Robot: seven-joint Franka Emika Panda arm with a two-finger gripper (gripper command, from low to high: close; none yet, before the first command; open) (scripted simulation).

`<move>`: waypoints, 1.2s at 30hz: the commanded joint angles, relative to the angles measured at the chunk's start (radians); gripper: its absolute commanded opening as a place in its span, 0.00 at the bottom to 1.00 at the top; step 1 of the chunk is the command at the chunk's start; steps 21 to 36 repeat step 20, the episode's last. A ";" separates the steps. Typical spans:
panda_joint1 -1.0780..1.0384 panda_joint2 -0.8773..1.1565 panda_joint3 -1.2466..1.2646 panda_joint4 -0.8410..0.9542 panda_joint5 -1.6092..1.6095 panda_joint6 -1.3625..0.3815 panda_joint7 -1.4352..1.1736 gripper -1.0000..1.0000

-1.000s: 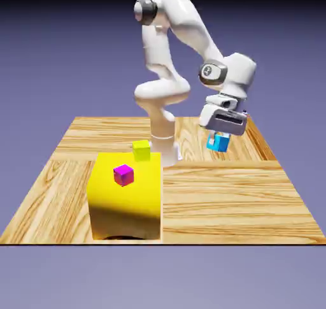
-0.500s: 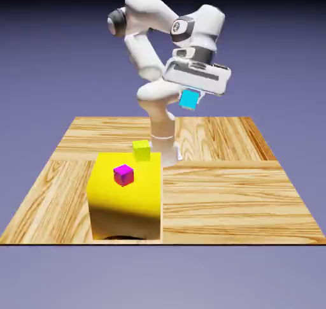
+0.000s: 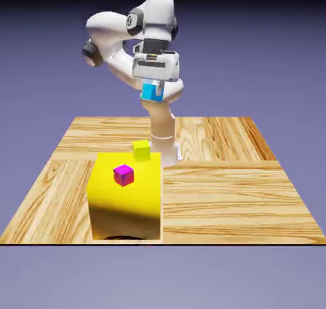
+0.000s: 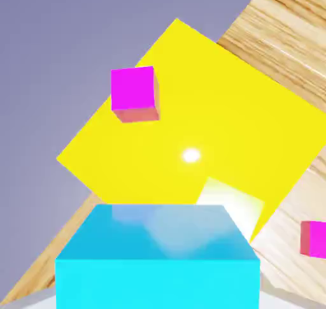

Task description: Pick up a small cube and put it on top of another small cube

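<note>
Jaws [image 3: 153, 95] clenched on cyan cube [image 3: 151, 92] aloft, magenta cube [image 3: 123, 174] atop yellow block [image 3: 125, 206]

Below the gripper [image 3: 153, 92], the table [image 3: 223, 193] shows glossy grained wood. The big yellow block [image 3: 125, 202] looks smooth and shiny; the small cube [image 3: 151, 92] is plain, slightly reflective.

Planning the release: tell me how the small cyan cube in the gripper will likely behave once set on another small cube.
The small cyan cube looks rigid with flat faces, so it probably won't roll. Held aloft by the gripper, it seems light. The small yellow cube and small magenta cube on the big yellow block offer tiny tops, so an off-centre placement could tip it.
</note>
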 commanded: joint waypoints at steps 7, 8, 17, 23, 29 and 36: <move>0.124 -0.195 -0.161 0.019 -0.071 -0.162 0.304 0.00; 0.141 -0.223 -0.184 0.021 -0.082 -0.185 0.348 0.00; 0.118 -0.353 -0.389 -0.101 -0.241 -0.156 0.447 0.00; 0.134 -0.338 -0.353 -0.071 -0.208 -0.176 0.448 1.00; 0.134 -0.338 -0.353 -0.071 -0.208 -0.176 0.448 1.00; 0.134 -0.338 -0.353 -0.071 -0.208 -0.176 0.448 1.00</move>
